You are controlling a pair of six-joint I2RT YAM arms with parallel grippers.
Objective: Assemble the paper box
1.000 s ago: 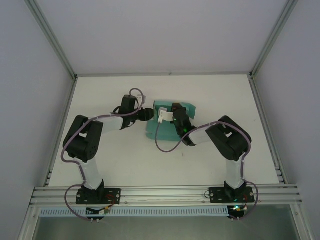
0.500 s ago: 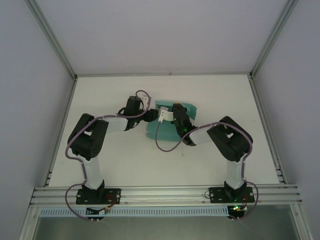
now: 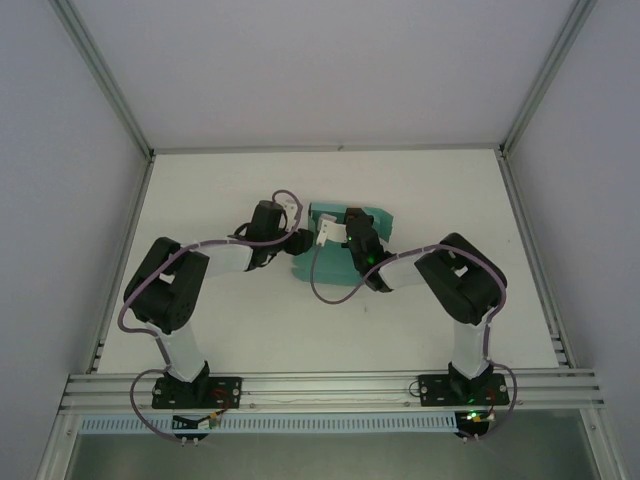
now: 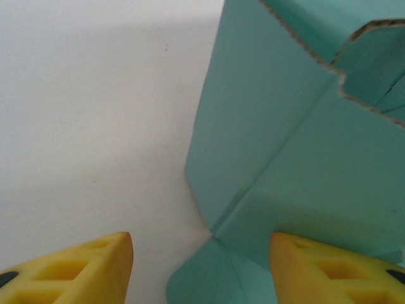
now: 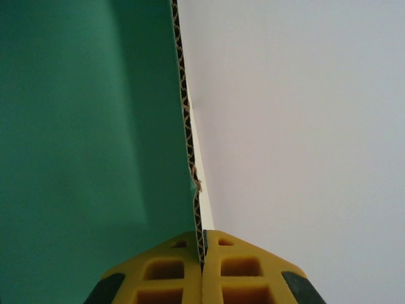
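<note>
Seen from above, the teal paper box [image 3: 345,262] lies on the white tabletop [image 3: 430,190], just right of the left pincer [image 3: 300,238] and beneath the right pincer [image 3: 338,225]. In the left wrist view, the left pincer [image 4: 201,244] is spread, with a folded corner of the box between its yellow fingers [image 4: 88,269] (the right one lies over the card). In the right wrist view, the right pincer [image 5: 202,244] is pinching the box's corrugated edge, and the green panel stretches ahead and to the left.
</note>
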